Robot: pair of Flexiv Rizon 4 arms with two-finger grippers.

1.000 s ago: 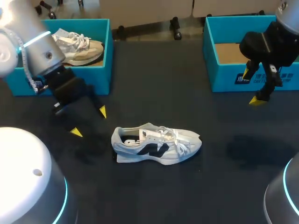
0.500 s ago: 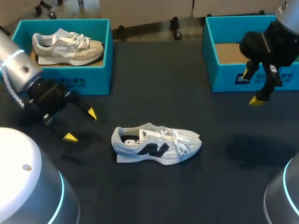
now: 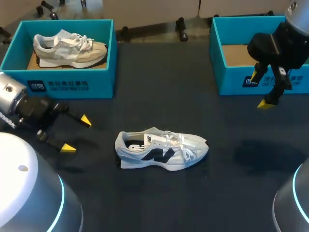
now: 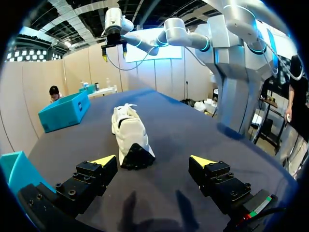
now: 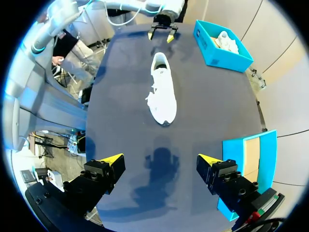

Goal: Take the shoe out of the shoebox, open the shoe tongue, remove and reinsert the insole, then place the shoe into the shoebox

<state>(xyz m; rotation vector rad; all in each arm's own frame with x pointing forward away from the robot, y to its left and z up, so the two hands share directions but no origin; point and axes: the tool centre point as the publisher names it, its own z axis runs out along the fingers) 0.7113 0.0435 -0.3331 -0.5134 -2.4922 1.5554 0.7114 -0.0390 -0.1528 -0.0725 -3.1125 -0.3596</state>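
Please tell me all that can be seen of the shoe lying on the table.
The shoe is a white and light-grey sneaker with a dark mark on its side, a dark heel patch and white laces. It stands on its sole on the dark table, heel toward the left gripper. Only the table touches it.

- A shoe lies on the surface, lower centre of the frame.
- The left shoebox sits upper left (a second shoe inside).
- The right shoebox sits upper right.

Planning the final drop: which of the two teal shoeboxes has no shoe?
The right shoebox, showing bare cardboard floor where visible; the left shoebox holds a beige shoe.
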